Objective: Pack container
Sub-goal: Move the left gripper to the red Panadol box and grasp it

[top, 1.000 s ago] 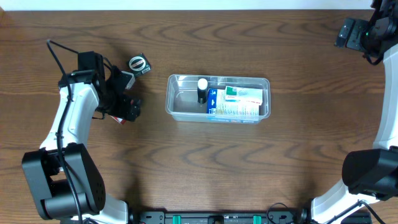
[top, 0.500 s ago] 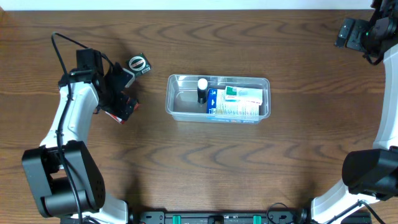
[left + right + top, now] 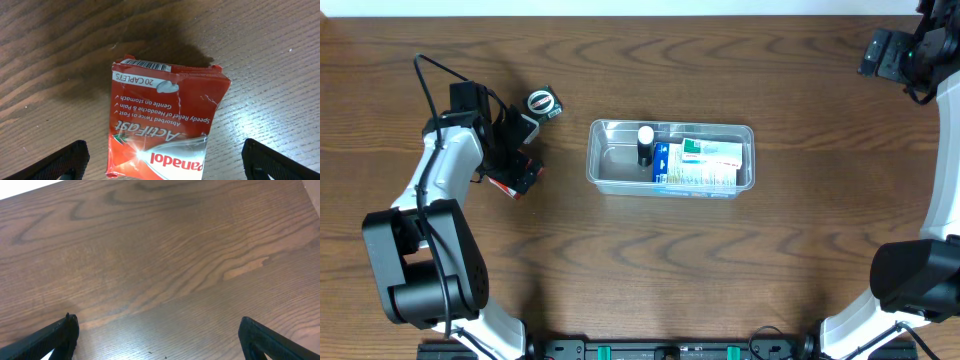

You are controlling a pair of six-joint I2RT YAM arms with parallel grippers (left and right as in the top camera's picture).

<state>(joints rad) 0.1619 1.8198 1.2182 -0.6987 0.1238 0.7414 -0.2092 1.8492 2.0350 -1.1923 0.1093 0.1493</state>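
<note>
The clear plastic container (image 3: 605,165) sits mid-table and holds a small black bottle with a white cap (image 3: 645,143) and blue-green boxes (image 3: 698,163). A red Panadol packet (image 3: 165,122) lies flat on the wood at the left; in the overhead view (image 3: 508,186) it is mostly hidden under my left gripper. My left gripper (image 3: 162,162) is open, its fingers apart on either side of the packet and not touching it. My right gripper (image 3: 157,337) is open and empty over bare wood at the far right back corner (image 3: 892,55).
A small dark green box with a white ring on it lies on the table just behind my left gripper. The table's back edge runs along the top of the overhead view.
My left gripper shifted slightly toward the back and left, staying over the red packet. The right arm and the container have not moved.
</note>
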